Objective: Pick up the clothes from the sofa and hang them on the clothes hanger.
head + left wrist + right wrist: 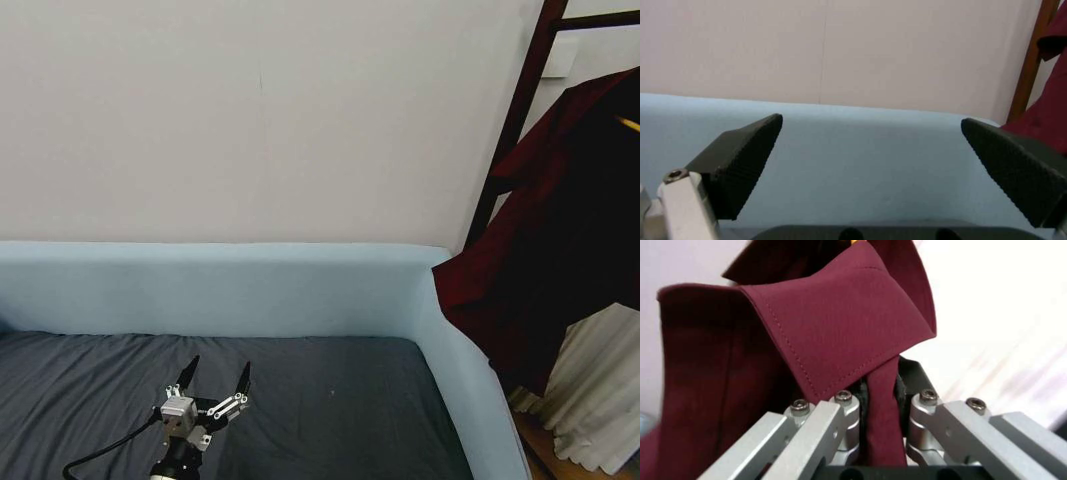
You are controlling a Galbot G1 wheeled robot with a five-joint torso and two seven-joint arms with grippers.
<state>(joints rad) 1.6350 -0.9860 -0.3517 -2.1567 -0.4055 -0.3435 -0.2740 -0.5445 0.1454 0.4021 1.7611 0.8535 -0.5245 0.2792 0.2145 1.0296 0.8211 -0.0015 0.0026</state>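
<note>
A dark red garment (560, 230) hangs beyond the right end of the sofa (250, 290), draped against a dark wooden clothes rack (515, 120) by the wall. Its long axis runs top to bottom, from near the rack's upper crossbar down to a pale white cloth (600, 390) bunched below it. The right gripper (881, 400) is clenched on a fold of the red fabric, a strip pinched between its jaws just beneath the stitched collar (840, 325), which rises above the gripper in the right wrist view. A sliver of yellow (628, 123) shows at the garment's shoulder, possibly the tip of a hanger, though too little of it shows to be sure. The left gripper (220, 366) hovers low over the dark grey seat cushion (330, 400), released, its jaws spread wide with nothing between them and pointed toward the sofa's light blue back. It is well apart from the garment, which lies off to its right past the armrest. The right arm is plainly the nearer one and has the load. The hanging appears to be well along, and any further move looks to turn on how the collar sits against the rack above the grip, not on anything near the left arm.
</note>
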